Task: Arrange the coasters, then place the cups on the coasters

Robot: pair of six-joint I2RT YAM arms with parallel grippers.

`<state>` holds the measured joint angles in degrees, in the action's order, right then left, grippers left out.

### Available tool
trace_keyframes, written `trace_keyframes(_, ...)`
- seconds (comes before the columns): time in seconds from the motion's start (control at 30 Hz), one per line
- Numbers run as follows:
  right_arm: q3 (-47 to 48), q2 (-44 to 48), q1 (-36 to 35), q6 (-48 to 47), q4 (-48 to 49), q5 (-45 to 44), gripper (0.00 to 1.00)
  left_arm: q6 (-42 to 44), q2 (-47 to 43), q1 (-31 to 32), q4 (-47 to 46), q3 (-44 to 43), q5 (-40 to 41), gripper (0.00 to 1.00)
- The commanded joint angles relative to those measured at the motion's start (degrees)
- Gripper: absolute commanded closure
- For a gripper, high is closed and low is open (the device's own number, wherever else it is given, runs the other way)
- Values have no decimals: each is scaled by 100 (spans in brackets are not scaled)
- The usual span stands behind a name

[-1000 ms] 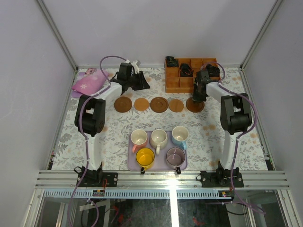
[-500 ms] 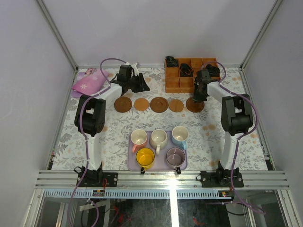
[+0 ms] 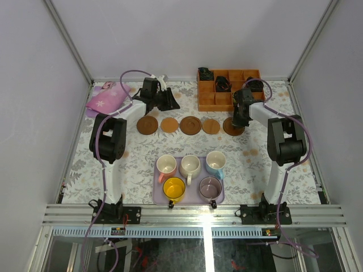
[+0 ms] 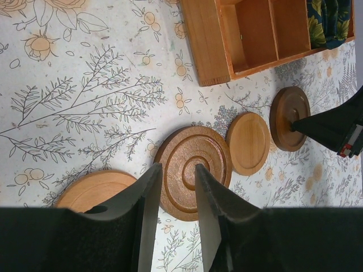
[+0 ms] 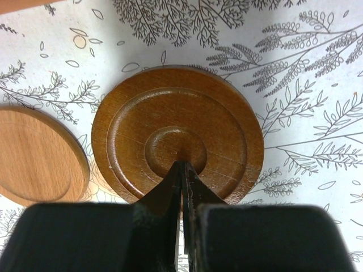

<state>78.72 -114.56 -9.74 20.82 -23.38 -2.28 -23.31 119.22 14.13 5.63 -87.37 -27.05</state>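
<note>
Five coasters in row, five cups upright

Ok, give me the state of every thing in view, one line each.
coasters, five lying flat in one row, no cup on any.
cups, five upright on the lavender tray, none on a coaster.
left gripper, open, holding nothing.
right gripper, shut, tips on the centre of the rightmost coaster.
orange box, open-topped, dark items in some compartments.

The right hand hides part of the rightmost dark coaster. A tan coaster runs off the right wrist view's left edge.
</note>
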Motion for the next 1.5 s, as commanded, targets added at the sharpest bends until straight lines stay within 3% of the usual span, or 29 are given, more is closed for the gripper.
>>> trace_keyframes(0.0,-254,272,7,63,-98,61,100,-31,-202,-24,-314,53,-96,70)
trace_keyframes(0.23,-158,202,14,-54,-24,-3,100,-27,-174,-24,-331,63,-64,70)
trace_keyframes(0.5,602,55,14,-161,56,53,100,45,-167,-27,-324,49,50,70)
trace_keyframes(0.8,1151,471,8,-175,111,155,100,89,-283,-24,-321,22,76,70)
trace_keyframes(1.13,135,1002,-33,-60,118,485,100,187,-627,-25,-296,473,50,70)
trace_keyframes(1.47,-762,2130,-28,-215,90,-220,96,518,-1308,-30,-65,1070,380,70)
